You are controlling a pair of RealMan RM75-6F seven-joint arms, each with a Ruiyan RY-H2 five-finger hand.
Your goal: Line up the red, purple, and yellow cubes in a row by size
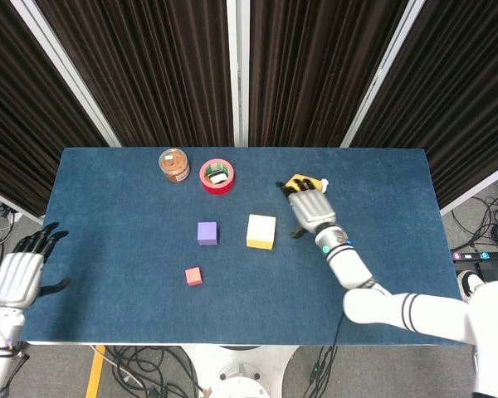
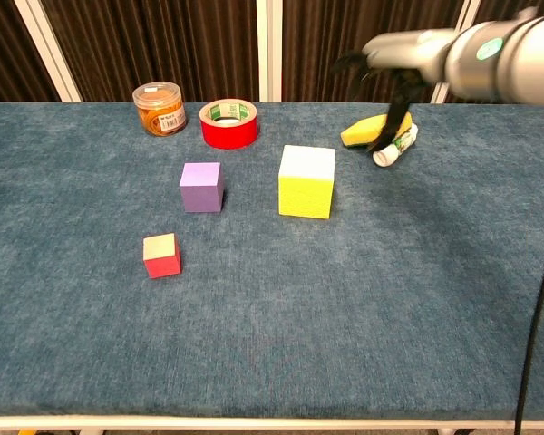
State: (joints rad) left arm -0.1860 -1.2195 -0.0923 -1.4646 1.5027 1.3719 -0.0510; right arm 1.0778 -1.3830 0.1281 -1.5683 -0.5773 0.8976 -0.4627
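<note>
The right hand (image 2: 388, 68) hangs empty, fingers loosely apart, with the yellow cube (image 2: 306, 180) below-left of it beside the purple cube (image 2: 202, 186). The red cube (image 2: 161, 254) sits nearer, out of line (likely next).

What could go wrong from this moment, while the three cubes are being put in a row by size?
1. The red cube lies nearer the front than the purple cube and yellow cube, so the row is not straight; a rough push may tip it.
2. The right hand hangs over the sponge and the small white bottle; coming down, it may knock them.
3. The red tape roll stands just behind the purple cube and could get bumped.
</note>
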